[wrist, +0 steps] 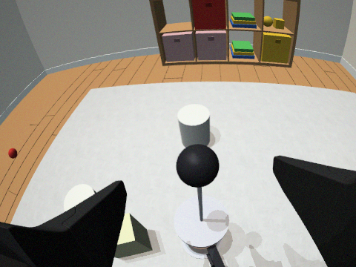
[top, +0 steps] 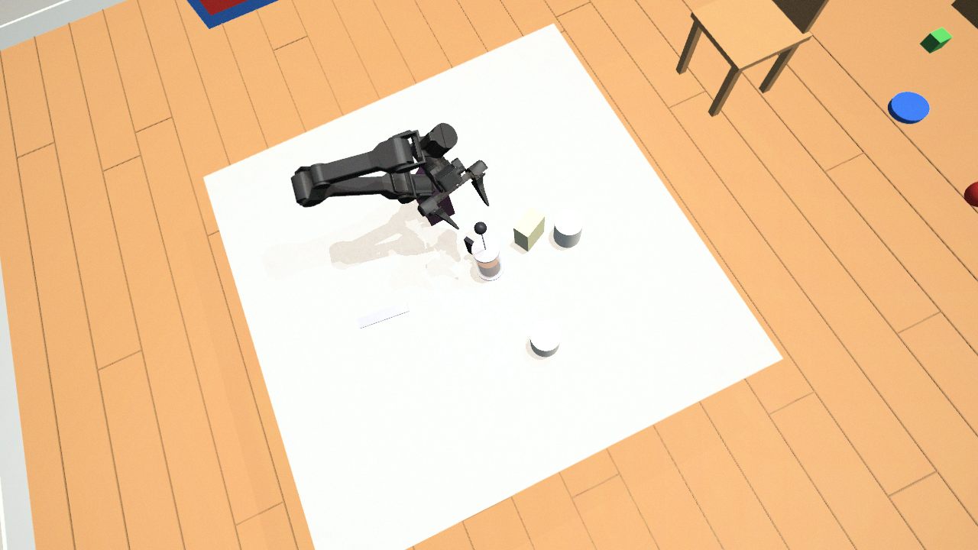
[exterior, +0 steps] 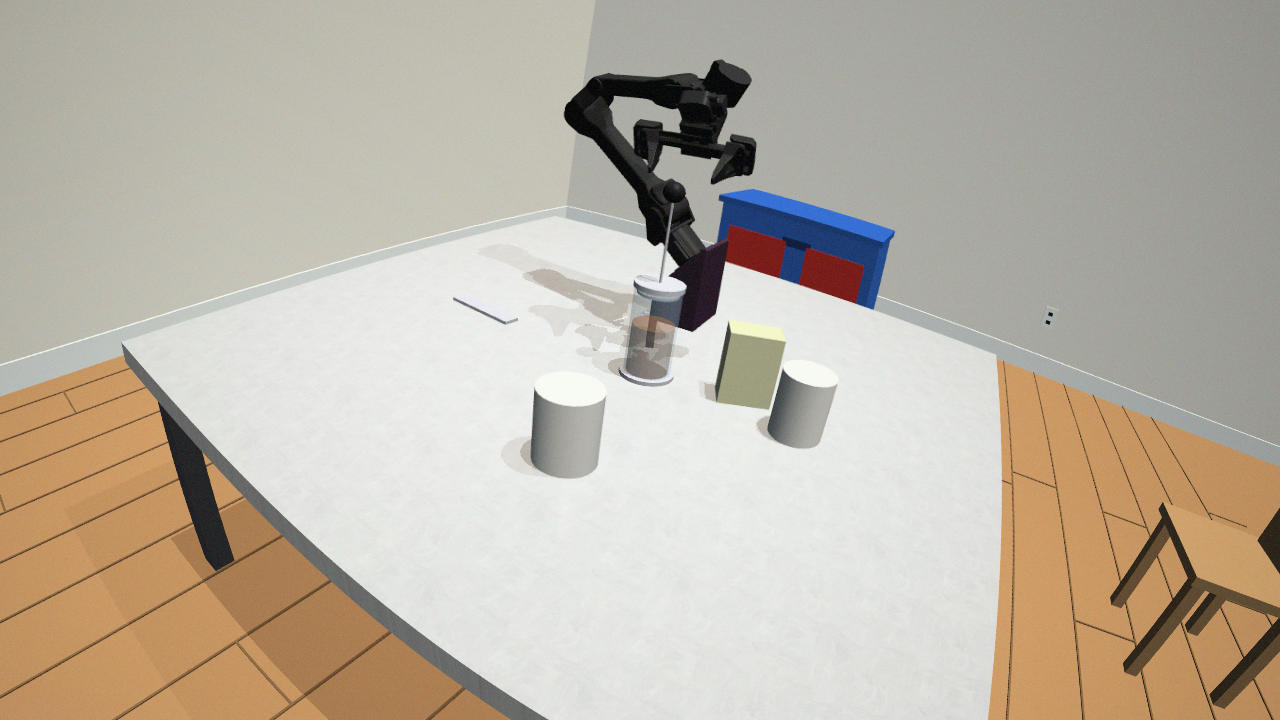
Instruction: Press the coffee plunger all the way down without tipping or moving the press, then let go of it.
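Note:
The coffee press [top: 489, 264] [exterior: 648, 351] stands upright on the table, a clear cylinder with brown contents, a whitish lid [wrist: 187, 227] and a dark handle [top: 469, 244] [wrist: 216, 256]. Its plunger is up: a thin rod [exterior: 665, 246] [wrist: 200, 204] rises high above the lid to a black ball knob [top: 480, 228] [exterior: 674, 191] [wrist: 197, 165]. My gripper [top: 472, 215] [exterior: 682, 176] [wrist: 201, 177] is wide open and empty, above and behind the knob in the exterior view. In the wrist view the knob appears between the two fingers, beyond the tips, touching neither.
A cream block [top: 529, 229] [exterior: 750, 367] [wrist: 133, 237] and a grey cylinder [top: 567, 231] [exterior: 802, 407] stand beside the press. Another cylinder [top: 545, 341] [exterior: 568, 428] [wrist: 194, 127] stands further out. A flat strip [top: 383, 316] [exterior: 484, 308] lies opposite; a dark purple block [exterior: 705, 291] is at the arm's base.

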Motion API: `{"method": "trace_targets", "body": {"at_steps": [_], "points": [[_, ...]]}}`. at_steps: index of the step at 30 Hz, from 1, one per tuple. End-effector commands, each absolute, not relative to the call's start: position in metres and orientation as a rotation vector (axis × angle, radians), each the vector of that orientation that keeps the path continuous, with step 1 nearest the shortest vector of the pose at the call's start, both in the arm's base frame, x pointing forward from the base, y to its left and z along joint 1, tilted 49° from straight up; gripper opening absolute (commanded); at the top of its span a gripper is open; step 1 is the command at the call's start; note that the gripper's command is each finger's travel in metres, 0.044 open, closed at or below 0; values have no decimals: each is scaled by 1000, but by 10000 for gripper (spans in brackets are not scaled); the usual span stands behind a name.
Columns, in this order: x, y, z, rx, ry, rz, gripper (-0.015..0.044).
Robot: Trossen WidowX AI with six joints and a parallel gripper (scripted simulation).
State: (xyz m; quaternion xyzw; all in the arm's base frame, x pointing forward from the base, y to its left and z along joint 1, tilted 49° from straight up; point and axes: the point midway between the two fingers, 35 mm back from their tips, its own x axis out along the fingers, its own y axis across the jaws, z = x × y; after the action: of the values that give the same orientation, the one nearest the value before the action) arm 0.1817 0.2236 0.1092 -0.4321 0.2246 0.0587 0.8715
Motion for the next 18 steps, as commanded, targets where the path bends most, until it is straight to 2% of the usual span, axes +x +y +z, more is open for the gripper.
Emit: {"method": "trace_targets", "body": {"at_steps": [1, 18], "points": [[186, 221, 104, -912, 476, 124, 440], [210, 218, 94, -911, 471, 121, 440]]}}
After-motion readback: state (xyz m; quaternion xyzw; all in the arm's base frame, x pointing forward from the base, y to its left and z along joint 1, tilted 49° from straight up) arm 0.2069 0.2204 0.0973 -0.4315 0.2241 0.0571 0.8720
